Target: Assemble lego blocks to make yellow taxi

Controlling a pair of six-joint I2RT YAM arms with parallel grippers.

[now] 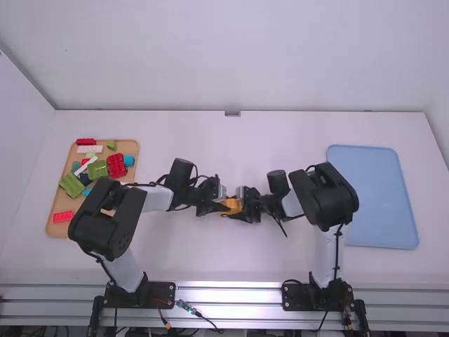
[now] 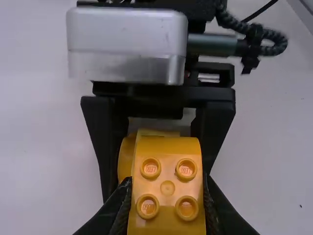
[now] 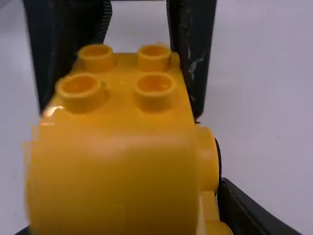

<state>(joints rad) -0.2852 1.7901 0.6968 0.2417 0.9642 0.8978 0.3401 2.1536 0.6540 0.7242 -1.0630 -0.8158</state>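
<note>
At the lower edge of the frame, the bases of both arms stand by a metal rail [image 1: 228,291]. Behind it is the white table [image 1: 189,256]. In the middle of the frame, a yellow block piece [image 1: 232,206] is between the two grippers, which face each other. The left gripper [image 1: 225,206] is pinching the piece from two sides, at its part with four studs. The right gripper [image 1: 240,208] is pinching this same yellow piece also, near a round yellow part [image 3: 208,157] on its side.

On the right side of the frame lies a light blue tray [image 1: 373,200]. On the left side is a brown tray [image 1: 52,228] with loose blocks. Its nearest block is a red brick [image 1: 63,217]; behind this one is a green block [image 1: 71,184]. Farther, there are a second green block [image 1: 97,169] and, just beside, a bigger red block [image 1: 116,166]. Near the far end of the tray lie a white brick [image 1: 90,149] and a dark red brick [image 1: 85,141]. The white wall [image 1: 231,56] fills the upper part of the frame.
</note>
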